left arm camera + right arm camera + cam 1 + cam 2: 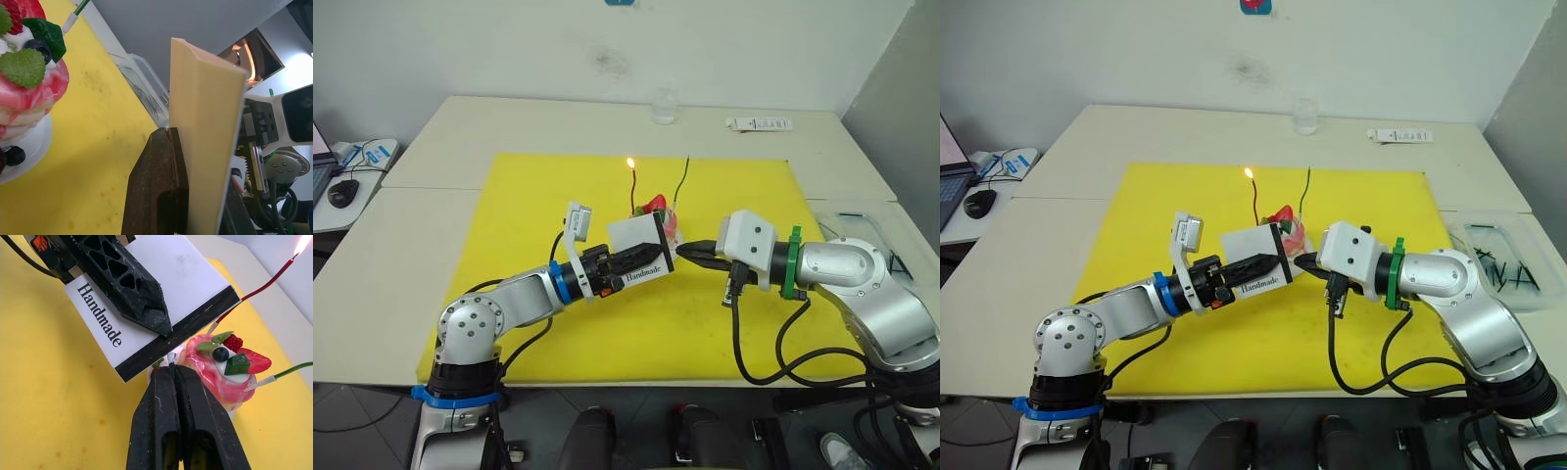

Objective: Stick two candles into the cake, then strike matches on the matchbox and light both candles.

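Pressing a match [170, 357] clamped in the right gripper [172, 369] jaws against the dark edge of the matchbox [146, 303], itself clamped in the left gripper [651, 257].

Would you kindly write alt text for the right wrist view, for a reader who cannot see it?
The right gripper, shut on a match, presses its tip to the dark edge of the white "Handmade" matchbox held by the left gripper. Behind, the pink cake carries a lit red candle and an unlit green candle.
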